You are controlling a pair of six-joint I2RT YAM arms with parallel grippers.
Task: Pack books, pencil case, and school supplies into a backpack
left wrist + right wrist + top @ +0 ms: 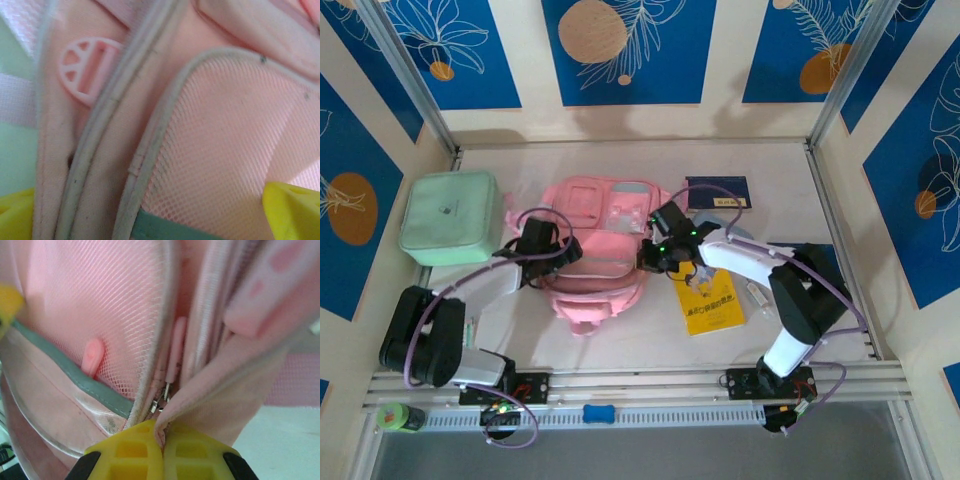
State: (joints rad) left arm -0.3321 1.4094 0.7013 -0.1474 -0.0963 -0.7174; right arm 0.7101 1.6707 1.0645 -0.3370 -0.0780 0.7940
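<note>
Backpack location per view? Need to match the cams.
Top external: backpack mid-table, between mint-green box and yellow book.
Left wrist: close-up, its mesh pocket right of centre.
Right wrist: mesh upper left; right gripper pinches its fabric at bottom centre.
Shared landmark: the mesh pocket's grey-green trim band.

Three books point(710, 305), one backpack point(595, 240), one green box point(450, 217)
</note>
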